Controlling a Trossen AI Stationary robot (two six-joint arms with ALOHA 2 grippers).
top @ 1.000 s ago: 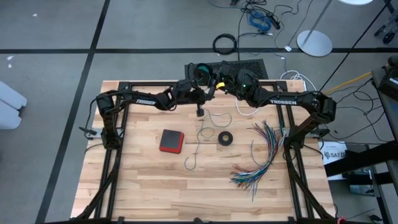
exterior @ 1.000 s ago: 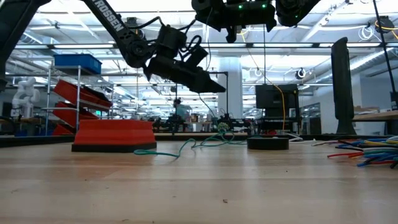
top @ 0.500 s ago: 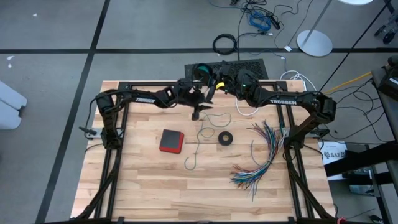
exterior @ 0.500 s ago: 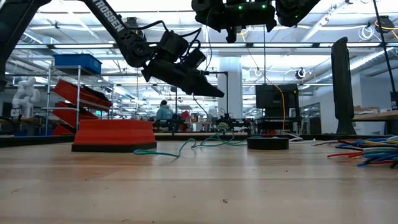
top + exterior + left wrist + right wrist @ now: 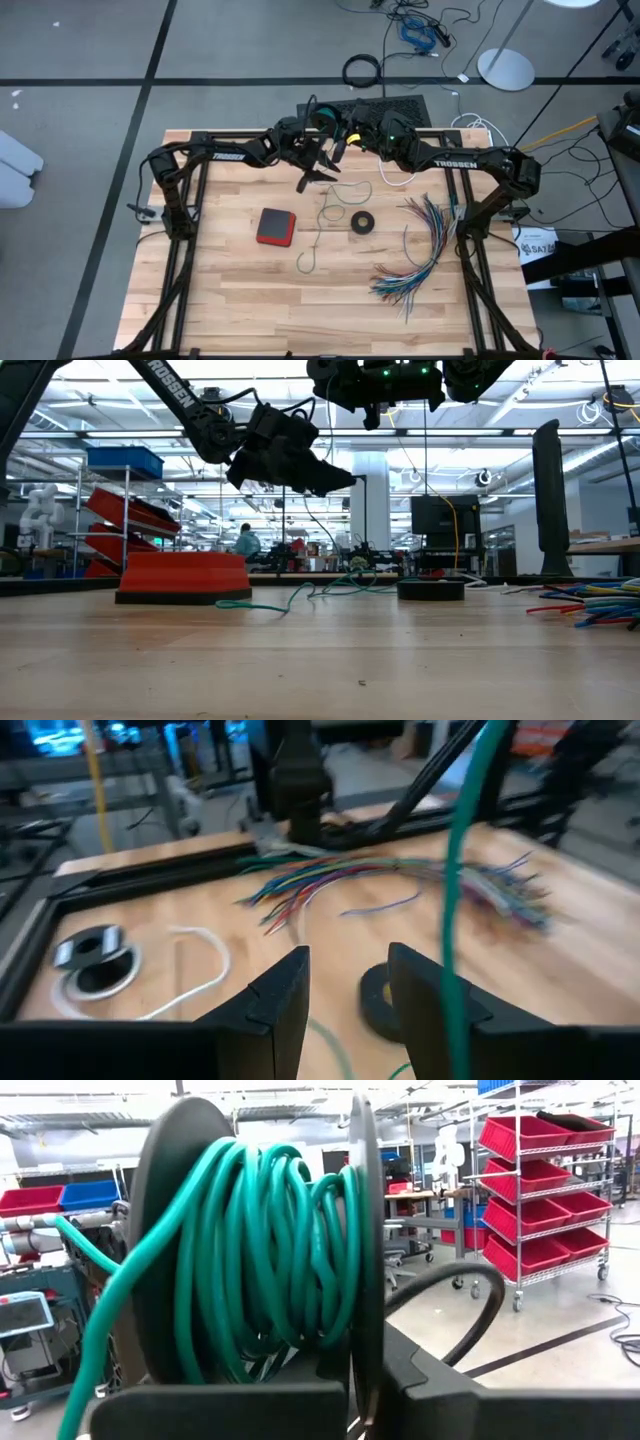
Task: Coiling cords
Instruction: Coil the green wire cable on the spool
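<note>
both left fingers (image 5: 275, 1015) stood apart with a clear gap between them and nothing clamped there; the green cord (image 5: 462, 890) ran past just beside one finger, and whether it touched could not be told. the left gripper (image 5: 305, 183) hung in the air over the table's (image 5: 230, 300) far edge, tilted down, well above the wood in the low view (image 5: 340, 481). the right gripper (image 5: 345, 137) was up at the far edge too, close to the left one; its jaws were closed, and a black spool (image 5: 260, 1250) wound with many turns of green cord sat right in front of its camera, though the grip itself could not be made out. from there the green cord dropped to the table and lay in loose loops (image 5: 322, 225) between a red box (image 5: 275, 226) and a black ring (image 5: 362, 222). the white cord (image 5: 395, 178) lay curled near the far right edge, ending at a small round piece (image 5: 95, 960). coloured wires (image 5: 420, 250) fanned out on the right.
</note>
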